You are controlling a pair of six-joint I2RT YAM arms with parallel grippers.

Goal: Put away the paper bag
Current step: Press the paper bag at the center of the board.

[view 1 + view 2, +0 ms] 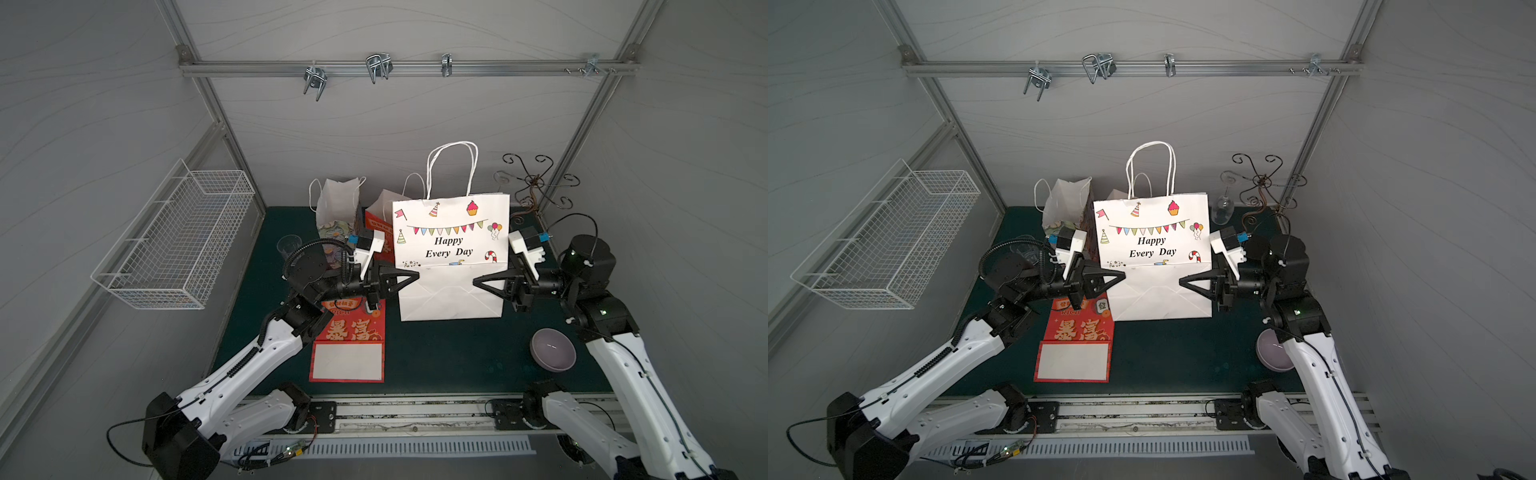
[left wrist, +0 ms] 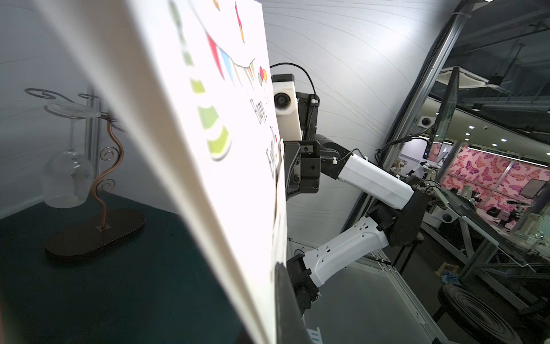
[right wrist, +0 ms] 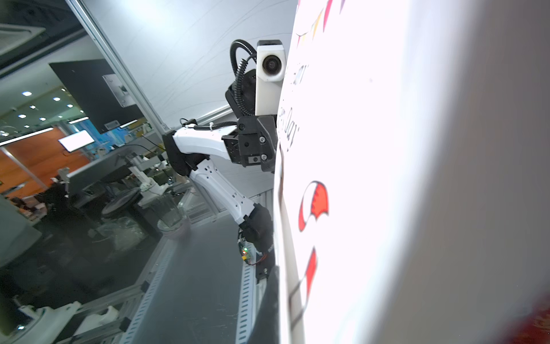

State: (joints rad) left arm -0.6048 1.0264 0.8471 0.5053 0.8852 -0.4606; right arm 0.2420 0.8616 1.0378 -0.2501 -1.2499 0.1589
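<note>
The white paper bag point(image 1: 451, 257) point(image 1: 1152, 249), printed "Happy Every Day", is folded flat and stands upright over the middle of the green mat, its twine handles point(image 1: 453, 166) pointing up. My left gripper point(image 1: 415, 275) point(image 1: 1123, 275) is shut on the bag's left edge at mid height. My right gripper point(image 1: 476, 281) point(image 1: 1181, 281) is shut on its right edge at the same height. In the left wrist view the bag's printed face point(image 2: 208, 119) fills the middle, with one dark finger point(image 2: 285, 312) pressed against it. The right wrist view likewise shows the bag point(image 3: 387, 178) against a dark finger point(image 3: 268, 312).
A white wire basket point(image 1: 174, 237) hangs on the left wall and metal hooks point(image 1: 378, 66) hang on the back rail. A flat red bag point(image 1: 349, 345) lies front left. Two more bags point(image 1: 336, 203) stand behind. A purple bowl point(image 1: 552, 349), a glass rack point(image 1: 536, 183) and a plastic cup point(image 1: 289, 245) are nearby.
</note>
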